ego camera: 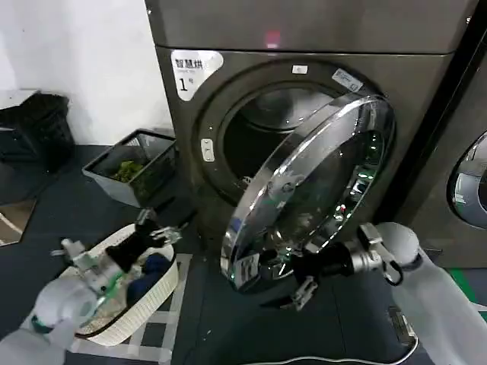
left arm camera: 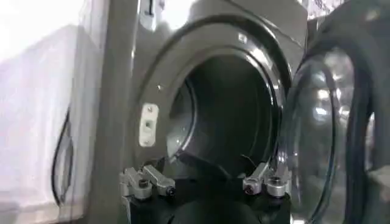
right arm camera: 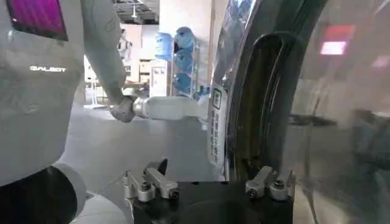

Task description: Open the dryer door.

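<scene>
Two grippers are in my feeds, and only the right gripper [ego camera: 300, 283] is on the job: it sits at the lower free edge of the dryer door [ego camera: 312, 190], just beside the chrome rim. In my right wrist feed its fingers [right arm camera: 153, 182] are spread with nothing between them, so I judge it is nudging the door rather than gripping it. The left gripper [ego camera: 156, 228] hangs parked over a white laundry basket [ego camera: 152, 304] near the floor, fingers [left arm camera: 146, 181] apart and empty, facing the drum opening. The door stands swung well out on its far-side hinge, tilted toward me. Behind it, the dryer [ego camera: 319, 30] shows its open drum, so the task looks nearly done.
</scene>
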`<state>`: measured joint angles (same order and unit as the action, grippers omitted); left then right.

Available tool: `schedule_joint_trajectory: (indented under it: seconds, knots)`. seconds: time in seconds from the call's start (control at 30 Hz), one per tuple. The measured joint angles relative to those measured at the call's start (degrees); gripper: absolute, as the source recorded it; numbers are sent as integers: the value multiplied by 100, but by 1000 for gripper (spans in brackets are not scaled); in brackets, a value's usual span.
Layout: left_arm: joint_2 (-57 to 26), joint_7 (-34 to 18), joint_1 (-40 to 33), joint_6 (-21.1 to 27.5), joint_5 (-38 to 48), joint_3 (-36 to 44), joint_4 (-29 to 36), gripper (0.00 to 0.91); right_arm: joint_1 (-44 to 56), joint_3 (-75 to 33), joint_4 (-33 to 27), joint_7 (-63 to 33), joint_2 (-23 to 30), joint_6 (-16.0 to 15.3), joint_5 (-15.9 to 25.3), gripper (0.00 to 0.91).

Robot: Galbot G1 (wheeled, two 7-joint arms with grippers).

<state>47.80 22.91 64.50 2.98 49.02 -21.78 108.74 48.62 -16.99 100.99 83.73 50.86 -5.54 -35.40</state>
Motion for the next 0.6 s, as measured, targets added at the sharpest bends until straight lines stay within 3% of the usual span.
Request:
schedule_joint_trajectory:
  seconds: [0.17, 0.4, 0.53, 0.6]
  knots:
    - [107, 100, -556, 51, 19, 539, -261, 907, 517, -569, 105, 1, 10, 142, 135, 907]
    - [329, 580, -1184, 192, -225, 1249, -455, 907, 1301, -1882, -193, 3, 271, 264, 257, 907]
    - [479, 717, -1501, 144, -322, 1639, -635, 907, 1689, -2801, -262, 1, 446, 226, 333, 907]
    - [564, 765, -1671, 136, -367, 1860, -718, 907, 1867, -3314, -287, -4, 571, -9, 532, 907]
